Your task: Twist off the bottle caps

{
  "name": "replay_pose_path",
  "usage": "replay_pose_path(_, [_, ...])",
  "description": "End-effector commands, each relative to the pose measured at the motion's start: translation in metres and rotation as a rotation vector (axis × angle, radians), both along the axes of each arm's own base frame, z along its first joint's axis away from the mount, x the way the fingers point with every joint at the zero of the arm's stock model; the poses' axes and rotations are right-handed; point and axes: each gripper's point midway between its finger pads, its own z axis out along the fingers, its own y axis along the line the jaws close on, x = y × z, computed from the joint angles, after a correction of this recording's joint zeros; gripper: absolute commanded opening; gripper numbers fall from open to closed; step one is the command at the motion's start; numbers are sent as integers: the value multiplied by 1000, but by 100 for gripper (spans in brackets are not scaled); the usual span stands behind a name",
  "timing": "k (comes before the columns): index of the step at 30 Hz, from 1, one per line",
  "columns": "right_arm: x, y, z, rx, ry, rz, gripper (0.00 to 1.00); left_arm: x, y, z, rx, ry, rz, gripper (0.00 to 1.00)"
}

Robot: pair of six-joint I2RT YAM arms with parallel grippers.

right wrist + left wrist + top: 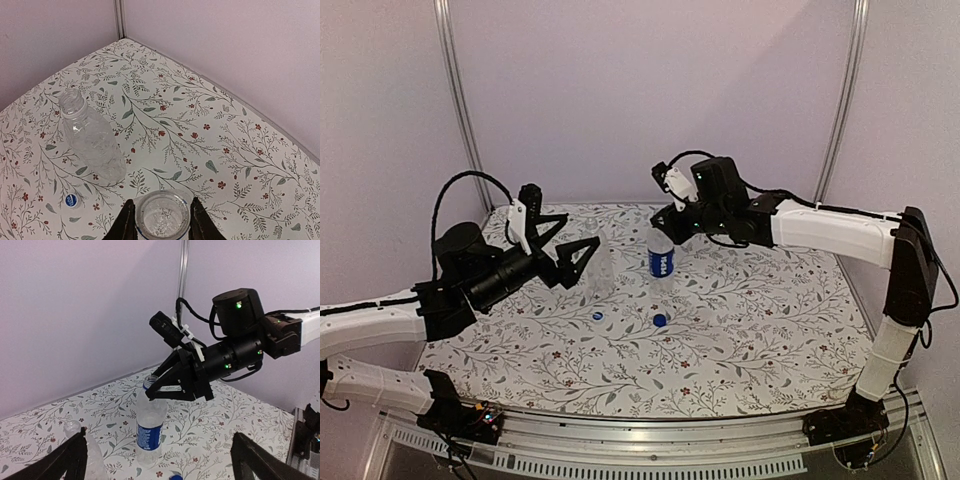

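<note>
The labelled bottle (661, 262) stands upright mid-table, its neck open (162, 220). My right gripper (666, 228) holds that neck from the right, tilted somewhat down, one finger (125, 224) pressed on each side of it. The plain bottle (603, 270) stands to its left, also uncapped (72, 100). My left gripper (582, 255) is wide open and level with the plain bottle (92, 457), which stands just inside its left finger (70, 460) in the left wrist view. Two blue caps lie on the table in front of the bottles, one (598, 315) to the left and one (660, 320) to the right.
The table has a floral cloth (750, 330). Pale walls close it in at the back and sides, with metal posts (460, 110) in the corners. The right arm (830, 230) reaches in from the right at bottle height.
</note>
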Motion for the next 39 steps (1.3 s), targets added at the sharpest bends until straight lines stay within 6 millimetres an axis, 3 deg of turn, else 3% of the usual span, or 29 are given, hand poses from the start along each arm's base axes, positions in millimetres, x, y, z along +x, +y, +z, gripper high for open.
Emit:
replay_pose_path(1, [7,0,-8,0,-20,-14,0,2,4,-6,14,0,19,100])
replay_pose_path(10, [5,-1,-25,-35,6,-4,8,2,5,-8,20,1,29,100])
replay_pose_path(17, [5,1,-30,-51,26,4,31,4,6,-9,21,2,40,100])
replay_pose_path(20, [6,2,-29,-56,30,3,41,4,7,-9,18,2,42,100])
replay_pose_path(30, [10,4,-23,-52,28,1,51,5,11,-11,22,3,60,100])
replay_pose_path(39, [9,1,-9,-34,13,-9,71,6,15,-13,31,-2,80,100])
